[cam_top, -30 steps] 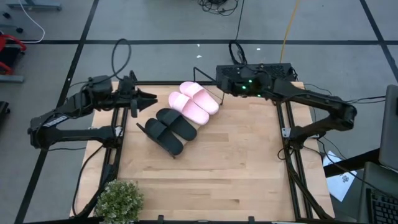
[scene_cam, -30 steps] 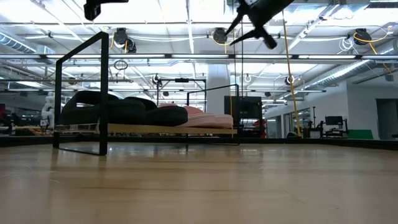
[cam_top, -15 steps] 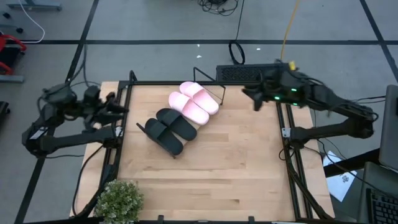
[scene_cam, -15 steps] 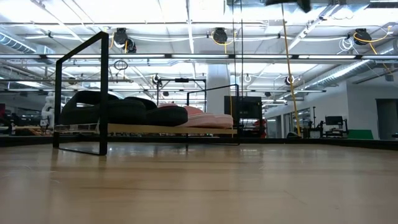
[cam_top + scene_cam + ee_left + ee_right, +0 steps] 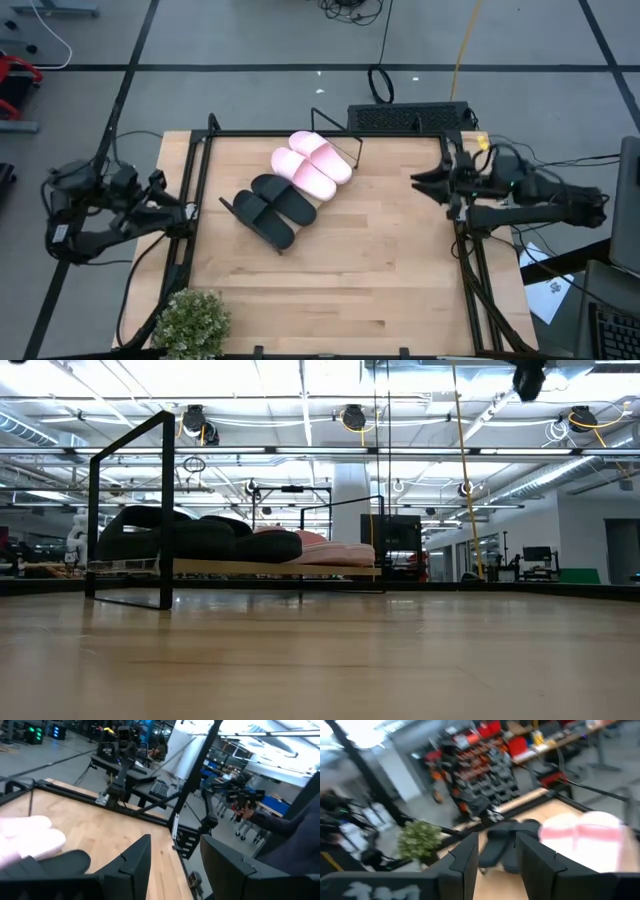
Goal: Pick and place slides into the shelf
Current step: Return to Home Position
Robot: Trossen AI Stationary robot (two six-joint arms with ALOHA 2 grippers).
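- Progress: all four slides lie on the shelf (image 5: 356, 150). I see none on the bare table (image 5: 350, 270), so I judge the placing finished.
- Shelf contents, high view: the black pair (image 5: 272, 207) lies side by side at the shelf end nearer the left arm. The pink pair (image 5: 312, 165) lies side by side at the other end, nearer the table's far edge.
- The inner black slide and the inner pink slide sit just beside each other. I cannot tell whether they touch.
- Low view: the board carries both pairs raised above the table inside its black wire frame. The dark shapes are on one end and the pink ones on the other. Nothing overhangs as far as I can see.
- Left tool (image 5: 172, 200): out at the table's left edge, well apart from the shelf. The left wrist view shows its fingers parted with nothing between them, so it is released.
- Right tool (image 5: 425, 185): at the table's right edge, well apart from the shelf. The right wrist view shows it parted and empty too.
- Remaining, my judgement: only parking both arms at rest. No slide is left to handle.
- Other item: a potted plant (image 5: 190, 322) at the near left corner, not part of the job.
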